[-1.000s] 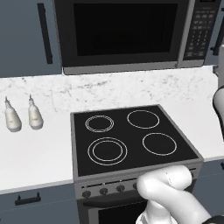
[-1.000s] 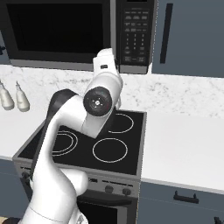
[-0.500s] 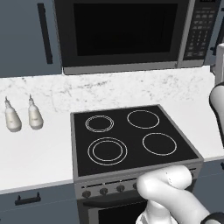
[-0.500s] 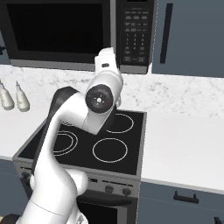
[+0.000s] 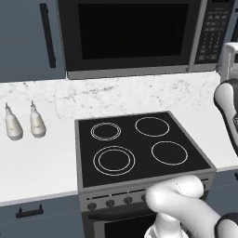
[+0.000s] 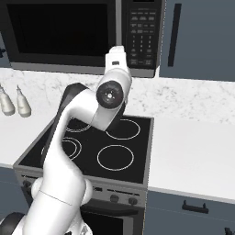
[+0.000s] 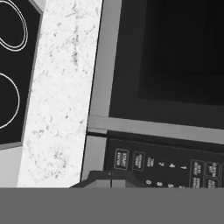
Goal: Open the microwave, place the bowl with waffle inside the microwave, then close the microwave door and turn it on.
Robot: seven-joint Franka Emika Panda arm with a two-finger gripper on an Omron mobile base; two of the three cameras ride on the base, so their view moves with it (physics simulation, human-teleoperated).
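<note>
Since the microwave door (image 5: 135, 35) is shut, the arm reaches over the stove (image 5: 139, 148) and the bench (image 6: 193, 151) toward the far keypad (image 7: 166, 164), apparently to start the microwave (image 6: 82, 36). The tool (image 7: 109, 179), tips pressed together and holding nothing, points near the start button. The bowl is presumably inside, hidden behind dark glass; the button labels are hard to read.

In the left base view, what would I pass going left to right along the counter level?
Two white bottles → black stovetop → the robot's white arm at the right edge.
</note>
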